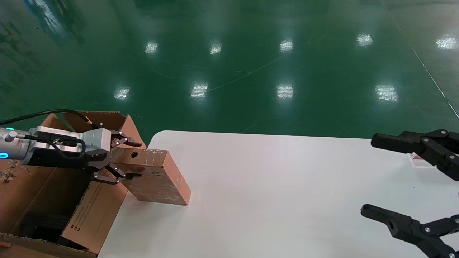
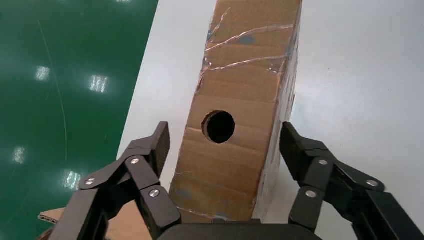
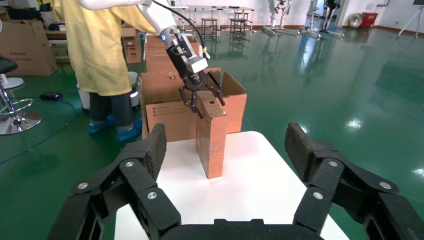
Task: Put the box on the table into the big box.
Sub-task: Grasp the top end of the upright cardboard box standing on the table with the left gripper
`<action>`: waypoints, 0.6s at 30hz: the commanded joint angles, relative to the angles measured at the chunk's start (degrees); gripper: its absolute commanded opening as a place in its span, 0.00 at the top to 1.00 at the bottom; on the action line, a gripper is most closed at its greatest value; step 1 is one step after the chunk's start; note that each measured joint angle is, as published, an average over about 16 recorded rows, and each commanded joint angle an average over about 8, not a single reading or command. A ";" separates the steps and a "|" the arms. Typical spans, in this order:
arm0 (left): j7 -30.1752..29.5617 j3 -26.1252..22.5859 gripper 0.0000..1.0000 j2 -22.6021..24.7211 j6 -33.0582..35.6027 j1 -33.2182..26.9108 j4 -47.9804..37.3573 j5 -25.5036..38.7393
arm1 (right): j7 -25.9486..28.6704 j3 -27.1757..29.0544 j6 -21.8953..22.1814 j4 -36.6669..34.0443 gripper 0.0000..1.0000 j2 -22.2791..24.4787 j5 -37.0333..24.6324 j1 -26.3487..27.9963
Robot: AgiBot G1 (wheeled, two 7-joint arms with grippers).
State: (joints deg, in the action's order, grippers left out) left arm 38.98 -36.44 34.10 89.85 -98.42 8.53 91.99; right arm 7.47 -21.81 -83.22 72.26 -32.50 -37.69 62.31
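Observation:
The box (image 1: 157, 177), a small flat brown carton with whitish scuffs and a round hole, stands on one end on the table (image 1: 269, 186) near its left edge. It also shows in the left wrist view (image 2: 240, 75) and the right wrist view (image 3: 212, 145). My left gripper (image 1: 136, 160) is open and straddles the box's raised end (image 2: 222, 142). One finger (image 2: 155, 150) stands clear of the cardboard and the other (image 2: 295, 147) is close against it. The big box (image 1: 93, 211) stands open beside the table's left edge, with black padding inside. My right gripper (image 1: 369, 175) is open and empty over the table's right side.
A small pale flat item (image 1: 417, 161) lies on the table by the right gripper. Green floor lies beyond the table. In the right wrist view a person in yellow (image 3: 107, 45), more cartons (image 3: 27, 45) and a stool (image 3: 15, 117) stand behind the big box (image 3: 170, 117).

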 commanded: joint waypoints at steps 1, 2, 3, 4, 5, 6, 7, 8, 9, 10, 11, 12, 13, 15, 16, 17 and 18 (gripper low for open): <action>0.18 -0.15 1.00 0.08 -0.01 -0.21 -0.29 0.05 | 0.00 0.00 0.00 0.00 1.00 0.00 0.00 0.00; 0.25 -0.21 1.00 0.11 -0.01 -0.29 -0.42 0.06 | 0.00 0.00 0.00 0.00 1.00 0.00 0.00 0.00; 0.33 -0.26 1.00 0.14 -0.01 -0.38 -0.56 0.06 | 0.00 0.00 0.00 0.00 1.00 0.00 0.00 0.00; 0.40 -0.31 1.00 0.17 -0.01 -0.46 -0.70 0.05 | 0.00 0.00 0.00 0.00 1.00 0.00 0.00 0.00; 0.47 -0.36 1.00 0.20 -0.02 -0.54 -0.83 0.04 | 0.00 0.00 0.00 0.00 1.00 0.00 0.00 0.00; 0.51 -0.41 1.00 0.23 -0.03 -0.63 -0.97 0.04 | 0.00 0.00 0.00 0.00 1.00 0.00 0.00 0.00; 0.55 -0.46 1.00 0.26 -0.04 -0.71 -1.11 0.05 | 0.00 0.00 0.00 0.00 1.00 0.00 0.00 0.00; 0.58 -0.51 1.00 0.29 -0.05 -0.79 -1.24 0.05 | 0.00 0.00 0.00 0.00 1.00 0.00 0.00 0.00; 0.60 -0.56 1.00 0.31 -0.05 -0.88 -1.37 0.05 | 0.00 0.00 0.00 0.00 1.00 0.00 0.00 0.00; 0.62 -0.60 1.00 0.33 -0.05 -0.98 -1.49 0.05 | 0.00 0.00 0.00 0.00 1.00 0.00 0.00 0.00; 0.63 -0.64 1.00 0.34 -0.03 -1.09 -1.60 0.05 | 0.00 0.00 0.00 0.00 1.00 0.00 0.00 0.00; 0.59 -0.66 1.00 0.35 0.01 -1.22 -1.74 0.01 | 0.00 0.00 0.00 0.00 1.00 0.00 0.00 0.00; 0.47 -0.65 1.00 0.36 0.07 -1.38 -1.91 -0.08 | 0.00 0.00 0.00 0.00 1.00 0.00 0.00 0.00; 0.02 -0.57 1.00 0.37 0.26 -1.82 -2.29 -0.35 | 0.00 -0.01 0.00 0.00 1.00 0.00 0.00 0.00; -0.37 -0.48 1.00 0.38 0.39 -2.11 -2.54 -0.57 | 0.00 -0.01 0.00 0.00 1.00 0.00 0.00 0.00; -0.89 -0.37 1.00 0.39 0.53 -2.45 -2.81 -0.83 | 0.00 -0.01 0.00 0.00 1.00 0.00 0.00 0.00; -1.53 -0.23 1.00 0.40 0.68 -2.86 -3.11 -1.14 | 0.00 -0.01 0.00 0.00 1.00 0.00 0.00 0.00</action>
State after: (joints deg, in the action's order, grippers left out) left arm 36.69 -36.56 34.51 90.53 -101.68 5.39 90.61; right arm 7.46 -21.82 -83.22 72.26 -32.49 -37.69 62.31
